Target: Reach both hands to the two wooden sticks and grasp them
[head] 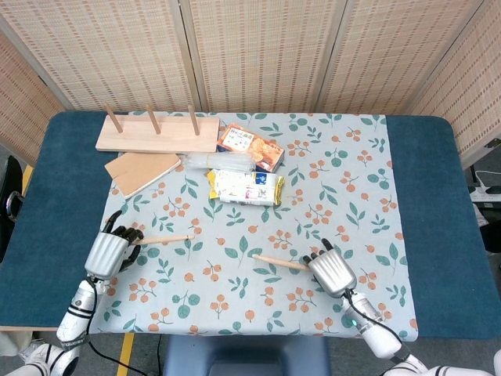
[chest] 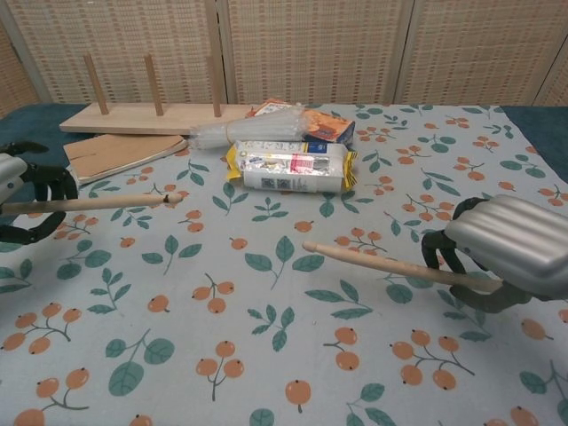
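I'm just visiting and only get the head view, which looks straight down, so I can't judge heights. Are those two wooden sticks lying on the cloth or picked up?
Observer: In the chest view the right stick is tilted, and its free tip looks raised off the cloth.
Visitor: Is the hand really gripping it?
Observer: Yes, the right hand has dark fingers curled around it.
Visitor: And the other one?
Observer: The left stick runs about level, and the left hand wraps it above and below.
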`<state>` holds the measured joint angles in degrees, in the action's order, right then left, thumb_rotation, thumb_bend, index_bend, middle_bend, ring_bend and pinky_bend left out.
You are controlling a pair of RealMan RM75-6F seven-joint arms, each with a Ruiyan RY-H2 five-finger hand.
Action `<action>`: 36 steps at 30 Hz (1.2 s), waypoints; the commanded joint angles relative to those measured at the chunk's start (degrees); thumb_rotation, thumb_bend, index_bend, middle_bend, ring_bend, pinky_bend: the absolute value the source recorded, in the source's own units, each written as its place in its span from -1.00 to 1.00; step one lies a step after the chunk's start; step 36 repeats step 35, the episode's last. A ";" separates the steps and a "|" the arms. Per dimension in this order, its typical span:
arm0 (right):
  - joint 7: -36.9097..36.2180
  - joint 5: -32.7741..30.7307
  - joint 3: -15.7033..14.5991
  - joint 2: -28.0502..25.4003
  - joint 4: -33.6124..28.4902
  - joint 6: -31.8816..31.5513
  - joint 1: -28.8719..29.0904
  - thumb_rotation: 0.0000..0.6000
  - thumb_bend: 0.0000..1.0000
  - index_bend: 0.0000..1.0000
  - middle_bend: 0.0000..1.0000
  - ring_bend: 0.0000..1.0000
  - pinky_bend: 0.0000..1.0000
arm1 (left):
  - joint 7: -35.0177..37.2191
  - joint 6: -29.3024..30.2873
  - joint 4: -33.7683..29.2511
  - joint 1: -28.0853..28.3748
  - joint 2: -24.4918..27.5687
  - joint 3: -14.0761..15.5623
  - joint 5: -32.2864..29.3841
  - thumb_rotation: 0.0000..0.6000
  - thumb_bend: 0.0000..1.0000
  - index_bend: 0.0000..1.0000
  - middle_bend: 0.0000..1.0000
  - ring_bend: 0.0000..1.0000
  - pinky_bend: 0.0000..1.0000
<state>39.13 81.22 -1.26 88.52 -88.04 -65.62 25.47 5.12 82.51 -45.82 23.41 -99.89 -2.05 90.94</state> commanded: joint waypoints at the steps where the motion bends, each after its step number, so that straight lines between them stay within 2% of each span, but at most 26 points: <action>1: -8.26 4.77 0.58 -1.17 -2.13 -4.36 -0.86 1.00 -0.27 0.85 0.70 0.19 -0.52 | 0.81 -0.78 -3.00 1.00 0.31 -2.00 -1.61 1.00 0.01 0.68 0.69 0.00 -0.71; 6: -14.08 7.80 1.07 -0.89 -2.37 -6.96 -1.07 1.00 -0.27 0.85 0.70 0.19 -0.52 | 0.72 -2.17 -6.19 1.76 0.85 -3.56 -3.21 1.00 0.01 0.69 0.69 0.00 -0.71; 8: -19.72 11.29 2.18 0.84 -2.51 -9.63 -0.46 1.00 -0.27 0.85 0.70 0.19 -0.52 | 3.54 -3.70 -12.67 2.40 1.09 -5.65 -5.46 1.00 0.01 0.69 0.69 0.01 -0.70; 10: -22.13 12.79 2.65 2.30 -1.13 -9.95 0.28 1.00 -0.27 0.85 0.70 0.19 -0.52 | 2.79 -5.20 -18.62 2.74 2.48 -6.41 -6.71 1.00 0.01 0.69 0.69 0.01 -0.70; 13: -22.67 13.19 3.81 4.11 -0.11 -9.46 1.35 1.00 -0.27 0.85 0.70 0.19 -0.52 | 1.11 -6.85 -26.62 2.86 4.30 -6.94 -8.24 1.00 0.01 0.69 0.70 0.02 -0.68; 21: -21.34 10.37 6.60 8.33 2.81 -6.86 3.19 1.00 -0.27 0.85 0.70 0.19 -0.52 | -7.31 -8.58 -39.57 3.21 5.61 -7.88 -11.50 1.00 0.02 0.71 0.73 0.06 -0.64; 29: -20.94 8.70 7.52 8.35 3.43 -4.72 4.38 1.00 -0.27 0.85 0.70 0.19 -0.52 | -14.36 -5.15 -42.62 2.40 3.67 -6.78 -9.86 1.00 0.02 0.71 0.73 0.08 -0.63; 36: -20.06 8.28 7.52 8.01 3.48 -4.96 4.30 1.00 -0.27 0.85 0.70 0.19 -0.51 | -14.61 -5.35 -41.60 2.31 2.95 -6.60 -10.00 1.00 0.02 0.71 0.74 0.08 -0.62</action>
